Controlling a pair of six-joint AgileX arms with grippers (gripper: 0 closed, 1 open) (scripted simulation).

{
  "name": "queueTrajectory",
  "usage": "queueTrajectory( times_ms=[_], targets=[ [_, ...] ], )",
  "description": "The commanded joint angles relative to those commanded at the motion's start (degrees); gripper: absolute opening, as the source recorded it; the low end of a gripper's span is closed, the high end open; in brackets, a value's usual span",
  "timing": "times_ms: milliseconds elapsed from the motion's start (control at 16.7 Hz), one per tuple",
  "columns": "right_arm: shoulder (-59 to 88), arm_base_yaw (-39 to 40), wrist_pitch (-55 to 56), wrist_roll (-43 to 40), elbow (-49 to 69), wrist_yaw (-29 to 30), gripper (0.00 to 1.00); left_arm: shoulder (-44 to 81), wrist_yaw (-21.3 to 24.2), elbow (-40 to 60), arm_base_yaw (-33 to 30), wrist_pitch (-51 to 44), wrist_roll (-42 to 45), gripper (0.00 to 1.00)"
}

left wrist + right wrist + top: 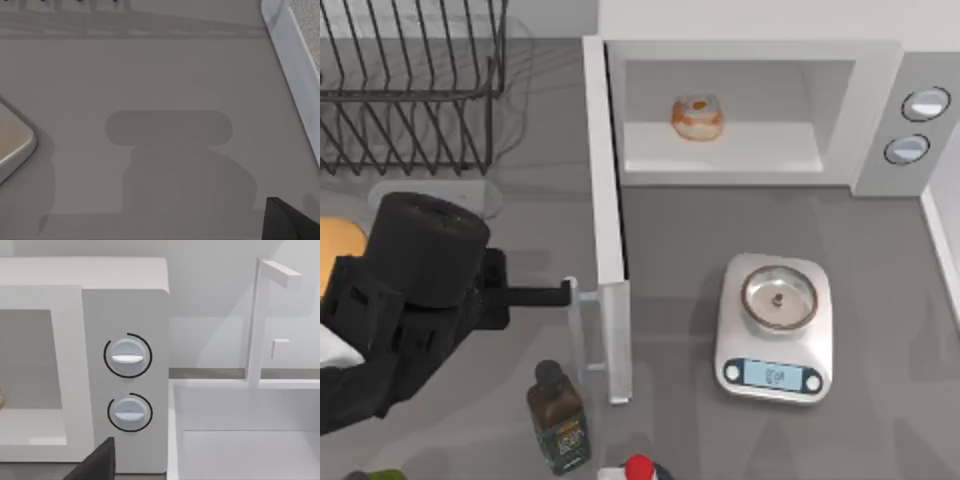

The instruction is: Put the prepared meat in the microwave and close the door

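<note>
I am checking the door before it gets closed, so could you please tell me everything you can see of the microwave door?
The door is a tall white-grey panel, seen edge-on from above, swung wide open so it juts out from the left side of the microwave towards the table's front. A pale vertical bar handle sits on its outer face near the free end. The left hand reaches that handle, its dark fingers at the bar. A dark bottle stands just beside the free end.
</note>
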Motion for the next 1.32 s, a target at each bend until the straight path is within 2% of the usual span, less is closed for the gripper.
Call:
queueTrajectory(
  times_ms=[180, 660, 1080, 1320],
  targets=[
    [0.0, 0.0, 0.0, 0.0, 0.0, 0.0, 1.00, 2.3, -1.8, 2.0, -2.2, -0.5, -2.0, 0.00],
    [0.0, 0.0, 0.0, 0.0, 0.0, 0.0, 1.00, 17.7, -11.4, 14.4, -16.6, -2.8, -13.2, 0.00],
    [0.0, 0.0, 0.0, 0.0, 0.0, 0.0, 1.00, 19.0, -12.1, 15.7, -17.4, -3.4, -14.3, 0.00],
    [0.0, 0.0, 0.0, 0.0, 0.0, 0.0, 1.00, 26.8, -14.6, 23.6, -21.4, -7.0, -18.0, 0.00]
  ],
)
